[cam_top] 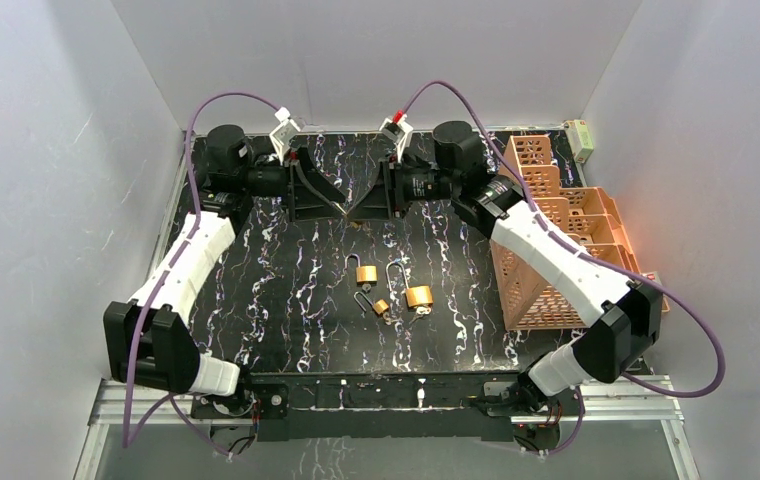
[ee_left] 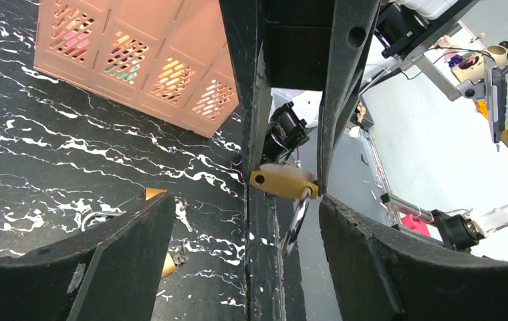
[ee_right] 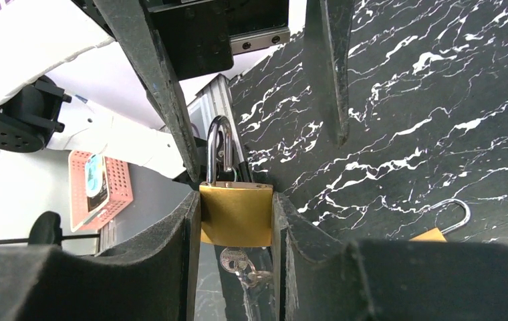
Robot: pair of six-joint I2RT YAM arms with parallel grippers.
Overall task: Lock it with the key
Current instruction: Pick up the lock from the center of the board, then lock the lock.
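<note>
**Padlock pinched, left gripper poised at the shackle**

Top view: the left gripper (cam_top: 341,208) and right gripper (cam_top: 366,208) meet tip to tip over the far middle of the desk (cam_top: 256,300). Loose padlocks (cam_top: 418,297) lie nearer the centre.

Left wrist: its own fingers (ee_left: 131,261) stand wide and hold nothing. The held padlock (ee_left: 283,182) sits just ahead, its shackle (ee_left: 295,224) pointing toward them.

Right wrist: the right gripper clamps the brass body on both sides, and the shackle looks pushed in, latched or not I cannot tell. The key (ee_right: 238,262) sits in the keyhole, deep between the right fingers.

Judgement: centre the left fingers on the shackle and close gently, with the right grip firm so the body cannot pivot.
</note>
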